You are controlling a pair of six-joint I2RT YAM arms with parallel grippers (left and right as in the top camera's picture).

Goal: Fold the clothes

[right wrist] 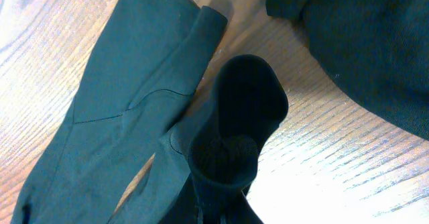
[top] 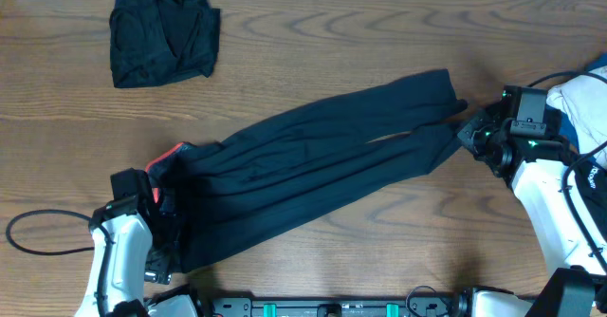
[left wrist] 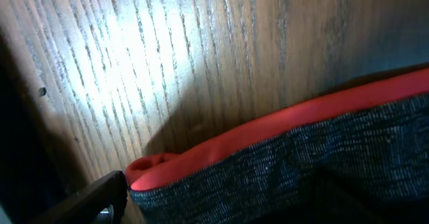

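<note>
The long black trousers (top: pixel 313 160) lie slantwise across the table, waist at the lower left, leg ends at the upper right. Their coral-red inner band (top: pixel 169 154) shows at the waist and in the left wrist view (left wrist: pixel 281 127). My left gripper (top: pixel 156 201) sits at the waist, shut on the waistband; one dark finger (left wrist: pixel 94 198) shows beside the fabric. My right gripper (top: pixel 471 127) is shut on the lower leg's cuff (right wrist: pixel 238 127), which stands open like a tube. Its fingers are hidden by the fabric.
A crumpled black garment (top: pixel 161 27) lies at the back left. White and blue clothes (top: pixel 583 99) sit at the right edge. More black fabric (right wrist: pixel 362 43) lies beyond the held cuff. A black cable (top: pixel 28 233) loops at the front left.
</note>
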